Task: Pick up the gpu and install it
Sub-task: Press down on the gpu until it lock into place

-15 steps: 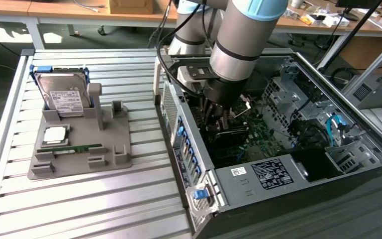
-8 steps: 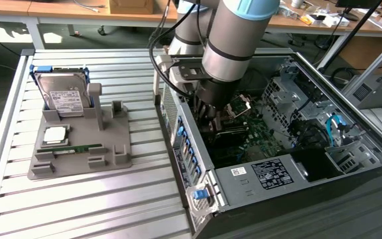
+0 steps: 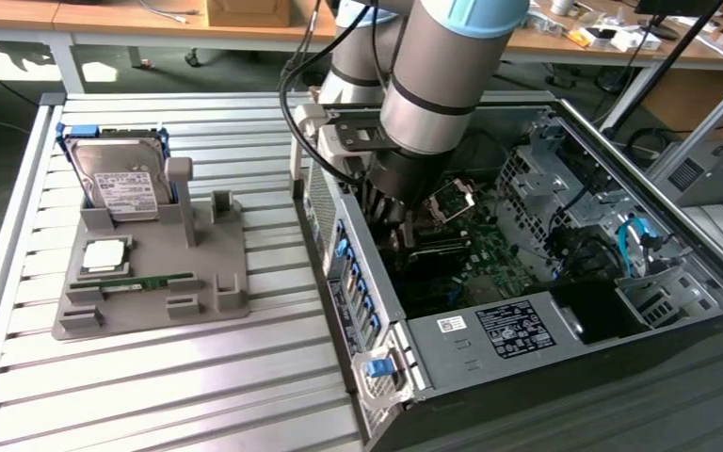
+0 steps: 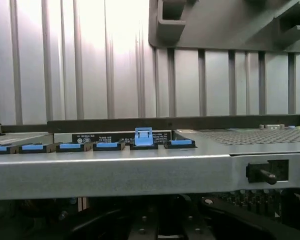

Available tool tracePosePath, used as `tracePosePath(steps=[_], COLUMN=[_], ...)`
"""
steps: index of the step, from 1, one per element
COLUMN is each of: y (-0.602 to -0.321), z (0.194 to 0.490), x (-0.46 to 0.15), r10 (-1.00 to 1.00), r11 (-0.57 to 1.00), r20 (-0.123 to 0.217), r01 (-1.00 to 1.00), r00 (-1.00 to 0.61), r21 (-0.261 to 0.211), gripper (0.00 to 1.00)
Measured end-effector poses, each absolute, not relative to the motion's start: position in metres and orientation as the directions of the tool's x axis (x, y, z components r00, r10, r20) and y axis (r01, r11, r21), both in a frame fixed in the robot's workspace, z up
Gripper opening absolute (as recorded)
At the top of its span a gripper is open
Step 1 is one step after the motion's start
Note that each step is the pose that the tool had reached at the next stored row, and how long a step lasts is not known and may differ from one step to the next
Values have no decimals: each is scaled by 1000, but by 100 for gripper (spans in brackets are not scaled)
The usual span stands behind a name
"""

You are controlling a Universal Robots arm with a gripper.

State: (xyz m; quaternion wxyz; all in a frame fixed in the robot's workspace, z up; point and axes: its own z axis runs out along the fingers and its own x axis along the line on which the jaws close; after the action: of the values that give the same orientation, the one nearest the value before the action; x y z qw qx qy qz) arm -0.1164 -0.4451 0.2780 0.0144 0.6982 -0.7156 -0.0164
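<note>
**Open tower case with arm reaching inside; parts stand alongside**

1. Slatted table (image 3: 148, 395): ribbed pale metal, long parallel grooves, matte sheen.
2. Computer case (image 3: 512, 330): boxy, dark sheet steel, lying open side up; perforated rear panel; green motherboard (image 3: 488, 259) on its floor; a row of blue plastic slot clips (image 4: 107, 146) along the rear edge, one clip (image 4: 143, 137) flipped up.
3. Robot arm (image 3: 443, 75): thick grey cylinder with pale blue cap, black cable looped beside it, plunging into the case.
4. Gripper (image 3: 402, 221): dark, low inside the case near the rear wall; fingers pressed together. Whether they pinch anything cannot be told.
5. Gpu: hidden beneath the arm inside the case; its place cannot be made out.
6. Grey parts stand (image 3: 148, 282): moulded matte plastic with upright posts, on the table at the exterior view's left.
7. Hard drive (image 3: 123, 184): silver box, white label, propped upright in the stand.
8. RAM stick (image 3: 136, 281): slim, green, lying flat.
</note>
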Motion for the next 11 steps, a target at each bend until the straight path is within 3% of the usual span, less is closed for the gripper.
tracePosePath(steps=[11], y=[-445], z=[278], x=[-116], r10=[-1000], r11=[24], r20=[-2], r01=[-999], r00=[-24], r21=[44], gripper=[10])
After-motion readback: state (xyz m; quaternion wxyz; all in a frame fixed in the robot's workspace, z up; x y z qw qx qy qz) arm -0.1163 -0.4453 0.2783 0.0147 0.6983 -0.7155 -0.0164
